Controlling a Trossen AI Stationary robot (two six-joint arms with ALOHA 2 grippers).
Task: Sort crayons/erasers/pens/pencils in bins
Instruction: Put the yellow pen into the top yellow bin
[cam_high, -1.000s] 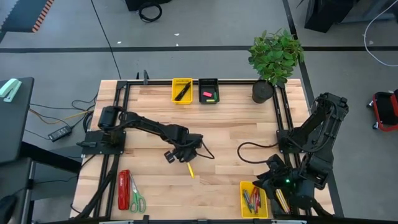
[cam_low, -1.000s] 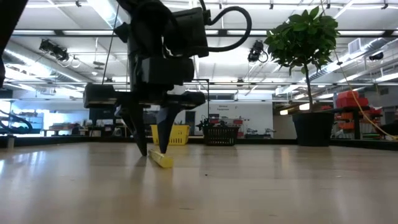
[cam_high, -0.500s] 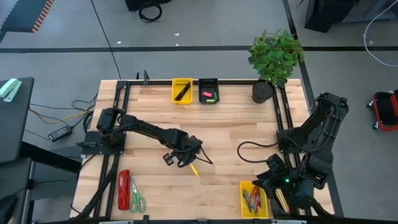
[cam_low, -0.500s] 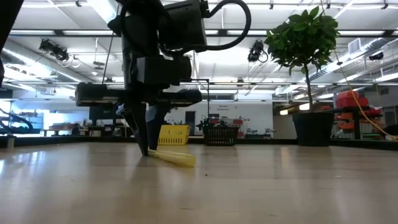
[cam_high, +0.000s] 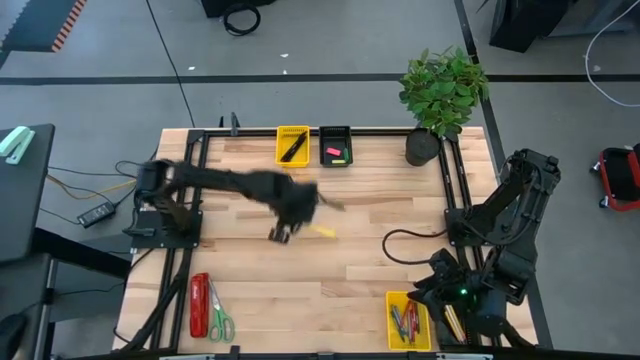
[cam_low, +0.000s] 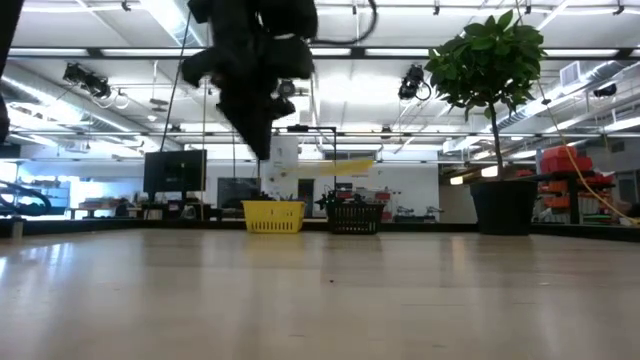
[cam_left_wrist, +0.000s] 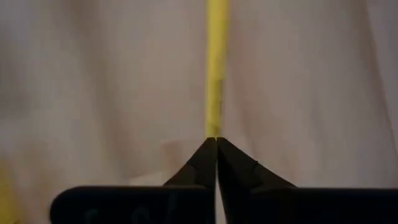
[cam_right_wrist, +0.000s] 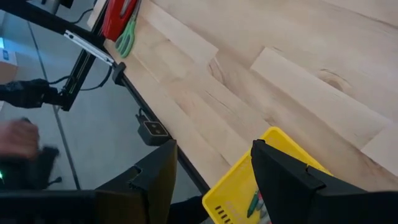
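Note:
My left gripper is high over the middle of the table, shut on a yellow pencil that sticks out past its fingertips. At the far edge a yellow bin holds black pens, and beside it a black bin holds small erasers. At the near right a second yellow bin holds crayons, next to a black bin with pencils. My right gripper hovers open and empty beside that yellow bin. My left gripper pinches one end of the yellow pencil between its two fingertips. In the low view the fingers point down from above. The pencil juts out sideways, about level and lifted well clear of the table.
A red stapler and green-handled scissors lie at the near left corner. A potted plant stands at the far right corner. A black frame rail runs along the table's sides.
My left gripper has shut on the yellow pencil where it lay on the table. It has then risen fast and swung toward the far edge. The pencil has gone from lying on the wood to hanging level, high above it.

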